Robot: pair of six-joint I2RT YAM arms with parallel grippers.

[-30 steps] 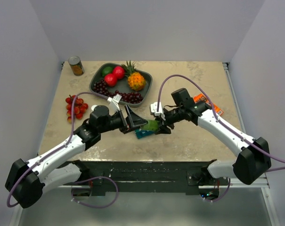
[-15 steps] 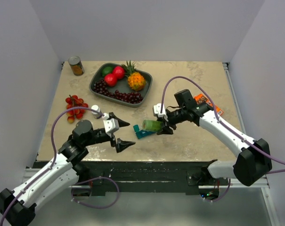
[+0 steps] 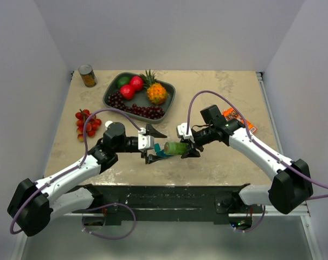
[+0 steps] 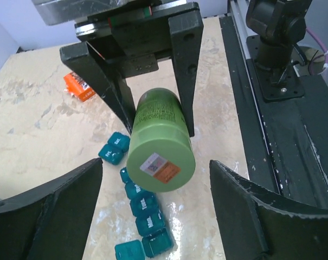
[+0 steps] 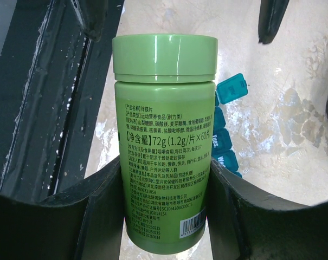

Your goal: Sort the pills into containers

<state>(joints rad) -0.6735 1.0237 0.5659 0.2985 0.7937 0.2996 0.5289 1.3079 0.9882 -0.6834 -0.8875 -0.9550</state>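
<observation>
My right gripper (image 3: 188,147) (image 5: 165,187) is shut on a green bottle (image 3: 176,147) (image 5: 164,124) and holds it level above the table, green cap pointing at the left arm. My left gripper (image 3: 154,145) (image 4: 155,165) is open, its fingers (image 4: 50,211) on either side of the cap (image 4: 160,162) without touching it. Under the bottle, the teal containers (image 4: 145,208) (image 5: 224,149) (image 3: 162,154) lie on the table in a strip, with a shorter piece (image 4: 115,149) beside them. One compartment lid (image 5: 232,88) stands open. No pills are in view.
A dark fruit tray (image 3: 110,93) with grapes, apples and a pineapple sits at the back. A tin can (image 3: 88,76) stands at the far left corner and cherry tomatoes (image 3: 87,123) lie on the left. An orange packet (image 3: 237,117) (image 4: 78,86) lies on the right.
The left arm drew back toward the near edge, then swung in again to the bottle's cap. The right gripper has kept the bottle and held it level.
</observation>
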